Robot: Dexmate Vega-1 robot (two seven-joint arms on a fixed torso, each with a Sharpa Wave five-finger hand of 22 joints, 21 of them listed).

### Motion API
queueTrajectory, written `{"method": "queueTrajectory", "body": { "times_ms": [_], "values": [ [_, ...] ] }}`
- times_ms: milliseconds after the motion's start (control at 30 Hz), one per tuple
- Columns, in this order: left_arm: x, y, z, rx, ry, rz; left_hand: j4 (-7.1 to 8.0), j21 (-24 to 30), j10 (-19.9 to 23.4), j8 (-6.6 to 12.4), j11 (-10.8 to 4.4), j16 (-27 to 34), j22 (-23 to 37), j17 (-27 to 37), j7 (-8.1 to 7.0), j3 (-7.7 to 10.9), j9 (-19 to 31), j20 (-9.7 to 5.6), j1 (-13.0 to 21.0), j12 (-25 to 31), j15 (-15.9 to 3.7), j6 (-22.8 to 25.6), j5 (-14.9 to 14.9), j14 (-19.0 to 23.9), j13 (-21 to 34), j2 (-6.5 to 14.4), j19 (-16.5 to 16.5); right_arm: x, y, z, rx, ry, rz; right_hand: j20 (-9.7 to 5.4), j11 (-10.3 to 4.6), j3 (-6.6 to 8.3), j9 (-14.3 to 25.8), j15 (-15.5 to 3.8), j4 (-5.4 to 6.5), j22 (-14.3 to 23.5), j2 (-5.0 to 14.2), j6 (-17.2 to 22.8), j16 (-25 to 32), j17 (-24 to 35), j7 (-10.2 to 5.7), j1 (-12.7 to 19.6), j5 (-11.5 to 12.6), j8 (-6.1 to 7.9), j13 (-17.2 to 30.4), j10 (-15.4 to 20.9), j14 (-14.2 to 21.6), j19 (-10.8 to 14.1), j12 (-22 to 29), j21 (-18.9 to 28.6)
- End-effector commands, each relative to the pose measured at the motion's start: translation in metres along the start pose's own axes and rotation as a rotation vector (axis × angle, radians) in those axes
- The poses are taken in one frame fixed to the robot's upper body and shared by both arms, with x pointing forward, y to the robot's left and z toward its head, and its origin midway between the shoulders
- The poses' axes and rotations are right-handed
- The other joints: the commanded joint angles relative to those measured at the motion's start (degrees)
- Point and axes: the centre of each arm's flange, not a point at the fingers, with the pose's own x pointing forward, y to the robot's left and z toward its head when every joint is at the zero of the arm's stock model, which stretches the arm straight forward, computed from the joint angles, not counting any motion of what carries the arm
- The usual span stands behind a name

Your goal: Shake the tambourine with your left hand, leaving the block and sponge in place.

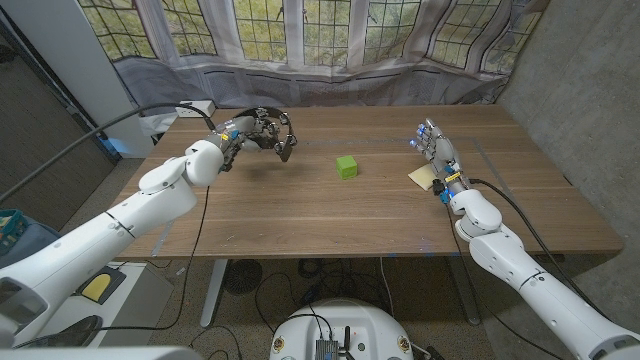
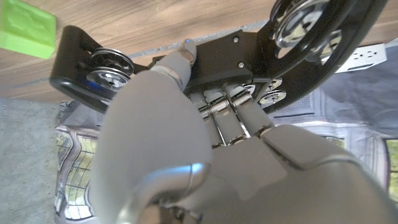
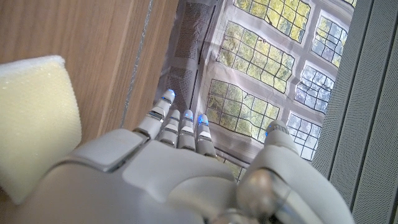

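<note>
My left hand (image 1: 236,134) grips a black tambourine (image 1: 272,130) with metal jingles and holds it lifted over the back left of the table. In the left wrist view my fingers (image 2: 217,109) wrap its black frame (image 2: 217,46), and the jingles (image 2: 305,25) show beside them. A green block (image 1: 346,166) sits on the table's middle, to the right of the tambourine; it appears as a green block (image 2: 28,28) in the left wrist view too. A pale yellow sponge (image 1: 422,177) lies on the right. My right hand (image 1: 437,153) stands beside it, fingers straight and apart, holding nothing. The sponge (image 3: 34,124) lies close to that hand.
The wooden table (image 1: 330,215) reaches back to a curtain and windows (image 1: 320,40). A white power strip (image 1: 190,110) lies at the back left corner. Cables (image 1: 195,225) hang off the table's left front edge. A grey wall (image 1: 590,90) stands on the right.
</note>
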Motion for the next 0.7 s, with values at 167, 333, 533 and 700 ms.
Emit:
{"method": "queueTrajectory", "body": {
  "times_ms": [167,333,533,700],
  "values": [
    [0.017,-0.027,-0.045,-0.013,0.154,-0.026,1.18,0.4,1.4,0.43,-0.82,0.6,0.3,0.3,0.66,1.63,0.3,0.39,-1.0,0.1,-2.96,0.4,0.4,3.6,0.5,2.8,0.3,0.003,0.006,-0.001,-0.001,0.008,0.021,0.14,-0.05,0.21,0.1,-0.04,-0.45,0.1,-0.13,0.1,0.0,0.1,0.28,-0.6,0.1,-0.07,0.3,0.3,0.5,0.5,-0.2,-0.1],
    [0.02,-0.035,-0.058,-0.036,0.189,-0.039,1.21,0.5,1.4,0.39,-0.74,0.6,0.3,0.2,0.61,1.62,0.3,0.42,-1.0,0.0,-2.79,0.4,0.4,3.7,0.6,2.8,0.4,0.002,0.007,-0.001,-0.004,0.007,0.02,0.2,-0.03,0.2,0.1,-0.02,-0.44,0.1,-0.13,0.1,0.0,0.2,0.28,-0.6,0.1,-0.07,0.3,0.3,0.5,0.5,-0.2,-0.1],
    [0.02,-0.042,-0.071,-0.048,0.228,-0.055,1.21,0.5,1.5,0.38,-0.86,0.6,0.3,0.2,0.5,1.65,0.3,0.46,-0.9,0.0,-2.71,0.4,0.4,3.7,0.6,2.8,0.4,0.0,0.007,-0.002,0.001,0.014,0.011,0.24,-0.03,0.23,0.1,0.04,-0.46,0.1,-0.13,0.1,0.0,0.2,0.26,-0.6,0.1,-0.07,0.3,0.3,0.5,0.4,-0.2,-0.1],
    [0.022,-0.049,-0.083,-0.053,0.273,-0.085,1.24,0.6,1.5,0.36,-0.6,0.5,0.3,0.1,0.71,1.69,0.3,0.47,-1.0,-0.1,-2.71,0.4,0.5,3.8,0.7,2.8,0.3,0.0,0.008,-0.003,-0.005,0.015,0.016,0.21,-0.04,0.23,0.1,0.0,-0.47,0.1,-0.15,0.1,0.0,0.2,0.27,-0.6,0.1,-0.07,0.3,0.3,0.5,0.5,-0.2,-0.1]
  ]
}}
